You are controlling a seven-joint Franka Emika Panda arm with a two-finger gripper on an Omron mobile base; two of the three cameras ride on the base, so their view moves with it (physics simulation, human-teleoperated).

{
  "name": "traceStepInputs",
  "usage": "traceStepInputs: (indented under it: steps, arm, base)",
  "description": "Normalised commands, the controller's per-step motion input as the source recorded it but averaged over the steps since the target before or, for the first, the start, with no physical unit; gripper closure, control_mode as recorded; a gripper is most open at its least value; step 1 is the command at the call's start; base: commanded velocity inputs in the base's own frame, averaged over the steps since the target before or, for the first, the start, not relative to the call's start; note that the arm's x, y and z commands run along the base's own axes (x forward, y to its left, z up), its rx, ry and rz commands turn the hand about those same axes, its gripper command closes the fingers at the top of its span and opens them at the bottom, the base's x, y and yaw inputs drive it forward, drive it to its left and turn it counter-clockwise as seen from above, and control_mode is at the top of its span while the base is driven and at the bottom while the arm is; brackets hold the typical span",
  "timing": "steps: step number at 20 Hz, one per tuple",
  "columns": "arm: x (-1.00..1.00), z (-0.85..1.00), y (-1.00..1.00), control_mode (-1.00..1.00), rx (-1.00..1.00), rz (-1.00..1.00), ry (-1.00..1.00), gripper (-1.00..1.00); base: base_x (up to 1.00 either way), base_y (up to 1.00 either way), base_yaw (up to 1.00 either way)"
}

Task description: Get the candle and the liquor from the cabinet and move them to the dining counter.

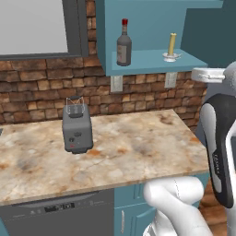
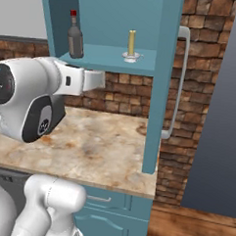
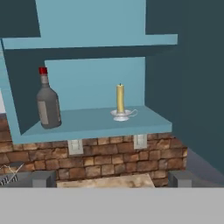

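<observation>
Open hand (image 3: 112, 178) faces candle (image 3: 120, 101) and liquor (image 3: 47, 103), well apart.

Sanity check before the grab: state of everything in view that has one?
Teal wall cabinet: door swung open.
Dark glass liquor bottle: upright on shelf, red cap on.
Yellow stick candle: upright in pale holder, on shelf.
Grey toaster: upright on counter.
Pincer: open, holding nothing.

**Candle and liquor standing on the open cabinet shelf**

The liquor (image 3: 47, 102), a dark bottle with a red cap and pale label, is standing upright at the shelf's left. The candle (image 3: 120, 99), yellow in a pale saucer holder, is standing upright well apart to its right. The teal cabinet (image 2: 159, 68) is hanging open.
</observation>
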Motion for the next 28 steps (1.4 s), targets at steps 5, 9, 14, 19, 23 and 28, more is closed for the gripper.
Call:
traceStepInputs:
  steps: [5, 9, 14, 19, 23, 28]
  arm:
    - [0.28, 0.0, 0.02, -1.0, 0.0, 0.09, 0.0, -1.0]
    - [0.32, 0.02, -0.01, -1.0, 0.02, 0.03, 0.0, -1.0]
    - [0.13, 0.02, -0.01, -1.0, 0.0, -0.02, 0.0, -1.0]
    - [0.0, 0.0, -0.07, -1.0, 0.0, -0.02, 0.0, -1.0]
    - [0.0, 0.0, -0.08, -1.0, -0.02, -0.02, 0.0, -1.0]
    - [0.0, 0.0, -0.04, -1.0, -0.03, -0.02, -0.01, -1.0]
  base:
    - [0.0, 0.0, 0.0]
    - [0.0, 0.0, 0.0]
    - [0.0, 0.0, 0.0]
    - [0.0, 0.0, 0.0]
    - [0.0, 0.0, 0.0]
    - [0.0, 0.0, 0.0]
